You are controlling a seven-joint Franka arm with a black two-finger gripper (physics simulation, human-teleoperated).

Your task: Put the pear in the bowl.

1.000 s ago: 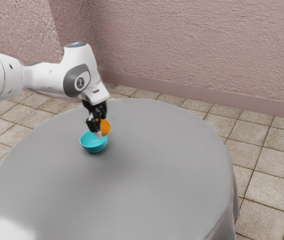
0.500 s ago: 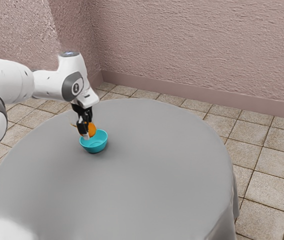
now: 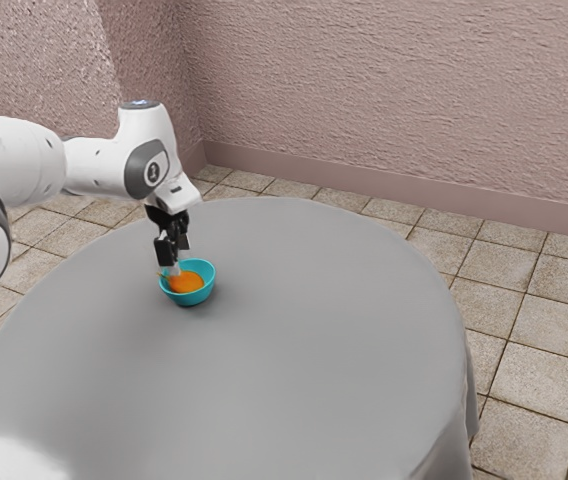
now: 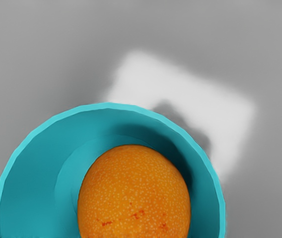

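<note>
Gripper (image 3: 178, 264): one, black, two-fingered, with pale tips; open, the fingers parted. It holds nothing; its tips hang low over the bowl, one of them overlapping the bowl's rim in the exterior view. Whether that tip touches rim or fruit, cannot tell.

Pear (image 3: 186, 283): one, orange, rounded, with fine pale speckles and a few reddish marks. Location: inside the bowl, beneath the gripper. Seen from the wrist, it sits off-centre, nearer one side of the bowl's wall, part of the bowl's floor showing beside it.

Bowl (image 3: 193, 298): one, turquoise, round, flared, upright on the table, toward the exterior view's left and on the far half of the tabletop.

Table (image 3: 294, 360): one, round, with a smooth grey covering that drapes over the edge. A bright patch of light lies beside the bowl.

Arm (image 3: 99, 168): one, white with grey joint covers, entering from the exterior view's left.

Changes against the frame half a second earlier: the pear, then up between the fingers above the bowl's rim on the exterior view's left, is now lower, within the bowl, and free of the fingers. The arm has shifted only slightly. The bowl stands in the same spot.
</note>
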